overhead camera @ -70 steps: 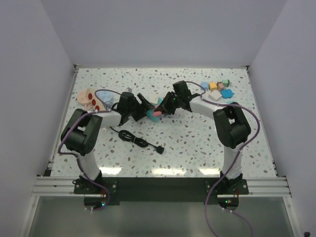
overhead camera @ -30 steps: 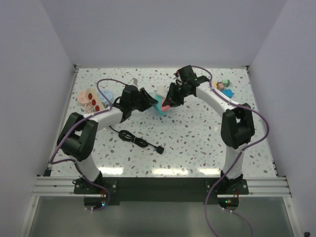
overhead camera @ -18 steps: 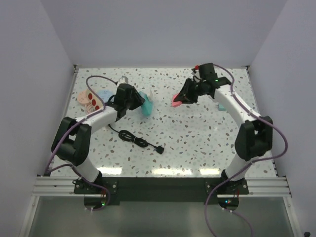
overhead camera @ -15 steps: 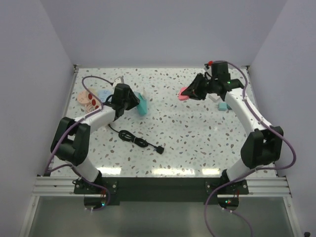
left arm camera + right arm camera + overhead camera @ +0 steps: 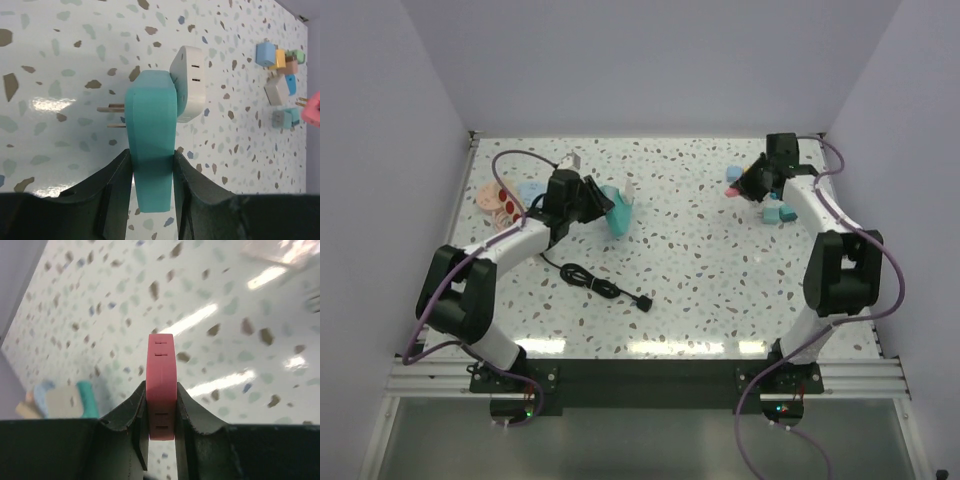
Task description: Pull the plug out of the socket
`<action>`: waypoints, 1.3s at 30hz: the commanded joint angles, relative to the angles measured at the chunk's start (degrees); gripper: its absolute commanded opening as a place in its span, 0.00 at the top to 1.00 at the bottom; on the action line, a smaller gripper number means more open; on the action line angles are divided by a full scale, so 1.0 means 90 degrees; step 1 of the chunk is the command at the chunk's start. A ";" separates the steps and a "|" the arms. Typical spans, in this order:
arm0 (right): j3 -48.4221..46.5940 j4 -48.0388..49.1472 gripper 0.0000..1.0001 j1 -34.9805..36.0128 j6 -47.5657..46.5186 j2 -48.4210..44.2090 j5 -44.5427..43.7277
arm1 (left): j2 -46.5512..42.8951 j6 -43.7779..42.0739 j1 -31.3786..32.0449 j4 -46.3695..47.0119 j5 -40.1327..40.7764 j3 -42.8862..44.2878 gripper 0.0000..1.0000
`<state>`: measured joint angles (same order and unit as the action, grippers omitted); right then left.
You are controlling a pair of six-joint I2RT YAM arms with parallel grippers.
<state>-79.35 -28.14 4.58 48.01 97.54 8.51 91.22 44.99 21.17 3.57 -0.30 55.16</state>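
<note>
Glossy speckled tabletop (image 5: 60, 60), while the teal plug (image 5: 150, 150) looks smooth matt plastic, its prongs (image 5: 112, 108) probably bare metal

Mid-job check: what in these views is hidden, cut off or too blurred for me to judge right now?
- Power strip: top view only, partly behind the left arm; its sockets are too small to judge.
- White adapter: left wrist view, the teal plug covers its near edge; contact unclear.
- Pink plug: right wrist view, prongs hidden from view.
- Loose blocks: right wrist view, blurred.
</note>
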 commanded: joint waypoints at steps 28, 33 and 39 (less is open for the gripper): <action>0.0193 0.0050 0.08 -0.0297 -0.0647 0.0003 0.0459 | 0.0743 -0.0966 0.0528 0.0356 -0.1951 0.0765 1.00; 0.1160 0.1434 0.08 0.0525 -0.0306 -0.0174 0.1806 | 0.0822 -0.0683 0.0636 0.0716 -0.2184 0.0708 1.00; 0.0450 0.0857 0.08 0.1014 0.0213 0.0344 0.1546 | 0.0929 -0.1277 0.1134 -0.0327 -0.1287 0.1303 1.00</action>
<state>-70.52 -17.41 13.69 47.48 99.61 22.24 100.01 37.26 29.28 2.44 -16.08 62.00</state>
